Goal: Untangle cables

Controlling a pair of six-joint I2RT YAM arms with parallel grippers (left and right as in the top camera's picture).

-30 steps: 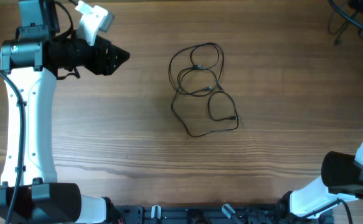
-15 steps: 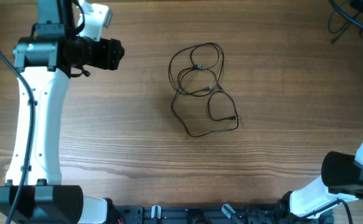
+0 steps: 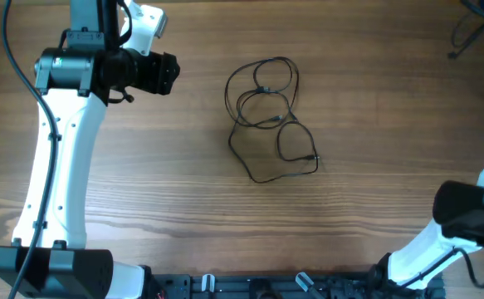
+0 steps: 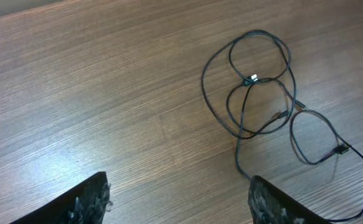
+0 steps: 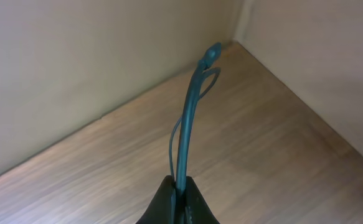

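Left arm (image 3: pixel 59 166) swung nearer cables (image 3: pixel 271 116), left hand (image 4: pixel 178 193) apart, right hand (image 5: pixel 178 182) together.

Apparently no legible text anywhere

Soft, even light; little shadow under the cables (image 4: pixel 251 79). Pale sheen on the table (image 4: pixel 50 158) just ahead of the left gripper (image 4: pixel 178 198). Sharp focus.
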